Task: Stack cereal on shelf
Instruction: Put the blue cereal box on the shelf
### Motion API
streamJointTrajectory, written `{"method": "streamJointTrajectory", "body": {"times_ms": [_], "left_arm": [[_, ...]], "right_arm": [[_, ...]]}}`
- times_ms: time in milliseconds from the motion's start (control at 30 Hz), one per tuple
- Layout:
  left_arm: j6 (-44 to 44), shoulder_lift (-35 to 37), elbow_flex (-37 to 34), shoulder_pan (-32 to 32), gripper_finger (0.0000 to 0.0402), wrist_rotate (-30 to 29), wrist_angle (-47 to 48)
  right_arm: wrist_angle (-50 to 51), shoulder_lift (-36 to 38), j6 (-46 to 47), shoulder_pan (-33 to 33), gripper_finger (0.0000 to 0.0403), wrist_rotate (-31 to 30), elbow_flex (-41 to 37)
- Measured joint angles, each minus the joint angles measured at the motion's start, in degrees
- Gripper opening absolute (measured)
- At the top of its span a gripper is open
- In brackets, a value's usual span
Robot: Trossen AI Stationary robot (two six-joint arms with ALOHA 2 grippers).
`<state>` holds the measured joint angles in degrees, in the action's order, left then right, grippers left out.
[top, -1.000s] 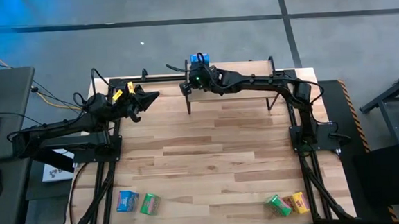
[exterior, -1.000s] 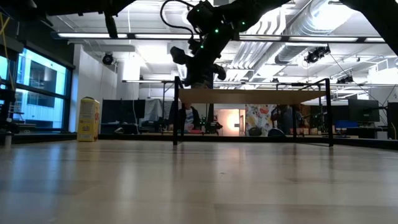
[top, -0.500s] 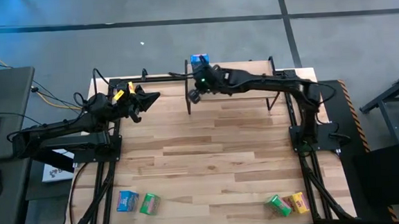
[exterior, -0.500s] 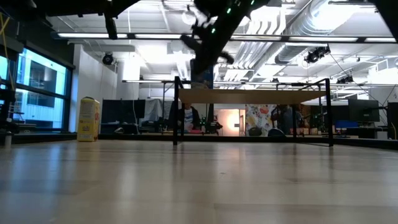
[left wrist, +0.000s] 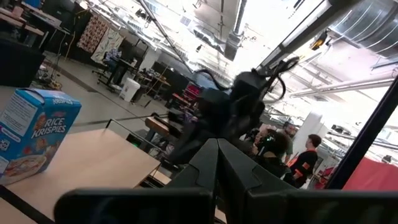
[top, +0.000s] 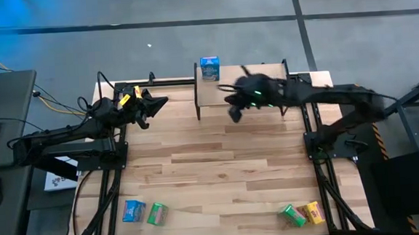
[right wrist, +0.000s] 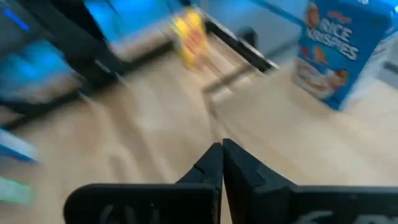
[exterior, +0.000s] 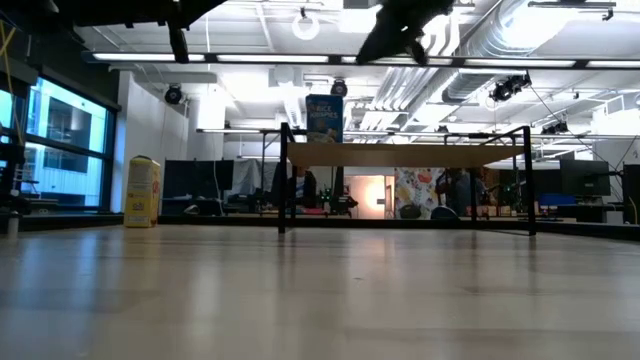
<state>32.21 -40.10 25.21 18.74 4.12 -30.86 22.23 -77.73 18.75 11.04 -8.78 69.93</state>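
Observation:
A blue cereal box stands upright on its base at the far-left corner of the shelf, a light-wood board on black legs. My right gripper hovers shut over the shelf's near edge, right of that box. My left gripper waits shut, left of the shelf. A yellow box stands at the table's far left. A blue box, two green boxes and a yellow box lie along the near edge.
The shelf stands at the table's far edge, its top bare to the right of the blue box. Bare plank tabletop lies between the shelf and the boxes near the front edge. People show in the room behind.
My right gripper has risen from the blue box at the shelf's far-left corner and swung toward the table's right and near side. The box stays upright on the shelf, now in plain view.

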Motion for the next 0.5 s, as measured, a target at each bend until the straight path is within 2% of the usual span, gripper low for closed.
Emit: {"method": "streamJointTrajectory", "body": {"times_ms": [133,267,367,500], "left_arm": [[-4.1,0.0,0.0,0.0,0.0000,0.0,0.0],[-7.0,0.0,0.0,0.0,0.0000,0.0,0.0],[-9.7,0.0,0.0,0.0,0.0000,0.0,0.0],[-10.9,0.0,0.0,0.0,0.0000,0.0,0.0]], "right_arm": [[-17.8,11.2,4.6,-2.6,0.0000,3.0,-14.0],[-34.4,19.1,5.8,-4.4,0.0000,3.0,-24.2],[-41.2,23.1,6.0,-4.7,0.0000,3.0,-29.1],[-44.0,26.2,7.2,-4.7,0.0000,2.8,-31.9]]}}
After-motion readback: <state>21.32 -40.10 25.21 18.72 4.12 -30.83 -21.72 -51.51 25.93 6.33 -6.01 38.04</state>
